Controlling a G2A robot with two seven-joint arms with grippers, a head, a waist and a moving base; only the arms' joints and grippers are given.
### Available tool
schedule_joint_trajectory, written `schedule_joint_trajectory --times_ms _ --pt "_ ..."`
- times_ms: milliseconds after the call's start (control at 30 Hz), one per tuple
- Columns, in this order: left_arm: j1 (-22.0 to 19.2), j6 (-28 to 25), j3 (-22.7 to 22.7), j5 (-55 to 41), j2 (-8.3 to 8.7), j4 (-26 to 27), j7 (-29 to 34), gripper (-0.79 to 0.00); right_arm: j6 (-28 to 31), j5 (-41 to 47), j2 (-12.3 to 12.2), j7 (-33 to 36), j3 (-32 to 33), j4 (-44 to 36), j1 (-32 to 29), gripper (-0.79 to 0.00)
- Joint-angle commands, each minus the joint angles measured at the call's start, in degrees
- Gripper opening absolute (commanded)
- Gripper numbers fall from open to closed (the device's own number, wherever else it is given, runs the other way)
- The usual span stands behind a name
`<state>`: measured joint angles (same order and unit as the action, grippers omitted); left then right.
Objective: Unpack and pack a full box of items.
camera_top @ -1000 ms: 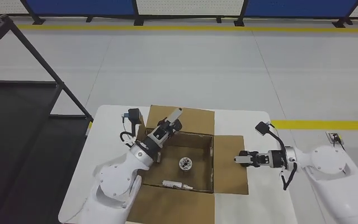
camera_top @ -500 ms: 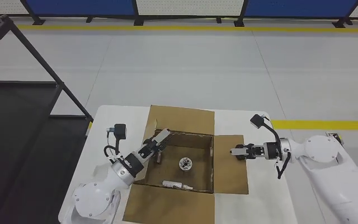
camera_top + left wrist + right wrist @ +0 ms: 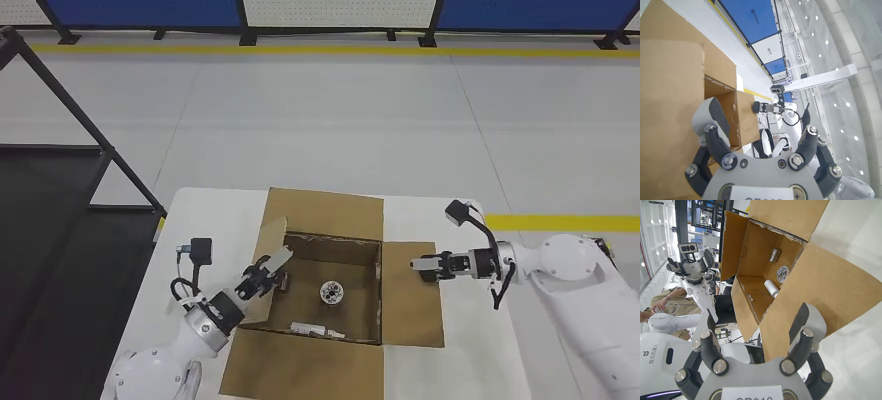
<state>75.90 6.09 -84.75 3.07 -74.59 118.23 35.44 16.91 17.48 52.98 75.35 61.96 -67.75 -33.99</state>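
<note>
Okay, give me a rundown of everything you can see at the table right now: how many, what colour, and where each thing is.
Brown cardboard box: one, brown, open with flaps spread, on the table.
White table: one, white, under the box.
Grey metal cylinder: one, grey, on the box floor.
Silver toothed metal disc: one, silver, mid box floor.
White tube-shaped bottle: one, white, lying on the box floor.
Black metal frame: one, black, left of the table.
Left pincer: one, black and white, open, at the box's left flap.
Right pincer: one, black and white, open, over the right flap.
</note>
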Motion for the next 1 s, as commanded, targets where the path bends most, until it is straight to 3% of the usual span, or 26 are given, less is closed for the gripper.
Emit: schedule_joint_trajectory --times_ms 0,467,967 --pt "0.7 0.1 0.6 0.6 0.21 0.8 1.9 0.000 0.0 0.1 0.1 -0.1 -0.3 0.3 0.1 0.000" --pt "-1.7 6.4 7.7 13.4 1.05 -2.5 5.4 0.000 1.0 0.8 0.4 -0.1 -0.8 1.5 0.4 0.000" --pt "1.9 9.4 1.7 18.9 2.23 3.5 1.5 0.000 1.4 0.9 1.1 0.2 -2.6 3.4 2.2 0.000"
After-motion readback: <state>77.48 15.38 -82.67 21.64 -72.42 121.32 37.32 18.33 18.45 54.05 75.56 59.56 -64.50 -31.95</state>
